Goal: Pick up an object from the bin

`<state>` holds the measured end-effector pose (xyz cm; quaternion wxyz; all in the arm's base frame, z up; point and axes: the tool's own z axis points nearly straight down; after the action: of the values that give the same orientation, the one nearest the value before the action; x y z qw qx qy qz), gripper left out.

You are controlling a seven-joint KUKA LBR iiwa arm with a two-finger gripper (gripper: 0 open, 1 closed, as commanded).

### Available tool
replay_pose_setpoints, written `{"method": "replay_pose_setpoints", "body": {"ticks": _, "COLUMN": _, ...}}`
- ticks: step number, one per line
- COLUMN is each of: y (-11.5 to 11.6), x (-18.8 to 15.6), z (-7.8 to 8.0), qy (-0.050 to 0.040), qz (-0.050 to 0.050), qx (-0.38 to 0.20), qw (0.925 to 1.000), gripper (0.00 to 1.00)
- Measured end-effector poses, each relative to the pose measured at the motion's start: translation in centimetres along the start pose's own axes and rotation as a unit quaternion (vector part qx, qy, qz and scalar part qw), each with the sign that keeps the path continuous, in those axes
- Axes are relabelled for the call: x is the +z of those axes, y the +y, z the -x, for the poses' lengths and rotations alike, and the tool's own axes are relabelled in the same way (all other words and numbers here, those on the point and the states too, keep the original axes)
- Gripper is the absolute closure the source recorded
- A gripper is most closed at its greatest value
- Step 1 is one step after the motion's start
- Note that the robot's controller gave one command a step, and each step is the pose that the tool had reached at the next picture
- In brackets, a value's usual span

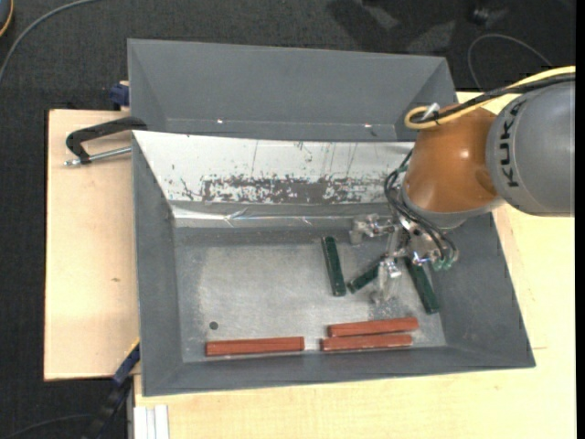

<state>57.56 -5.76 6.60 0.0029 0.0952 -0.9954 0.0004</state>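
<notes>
My gripper (390, 274) hangs low over the right half of the bin floor, under the orange wrist cover. A short dark green stick (363, 281) lies tilted right at its tip. To the left, a longer dark green stick (334, 265) lies almost upright in the picture. Another dark green stick (425, 290) lies to the right, partly under the gripper. Just in front, two red-brown bars (370, 328) (366, 341) lie side by side along the near wall.
A third red-brown bar (254, 345) lies along the near wall at the left. A small dark speck (213, 326) sits on the floor above it. The arm comes in from the right over the bin's rim.
</notes>
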Motion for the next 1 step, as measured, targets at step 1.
{"method": "replay_pose_setpoints", "body": {"ticks": 1, "y": 0.38, "x": -0.5, "z": 0.33, "qy": -0.0041, "qz": 0.001, "qx": -0.002, "qw": 1.0, "gripper": 1.0}}
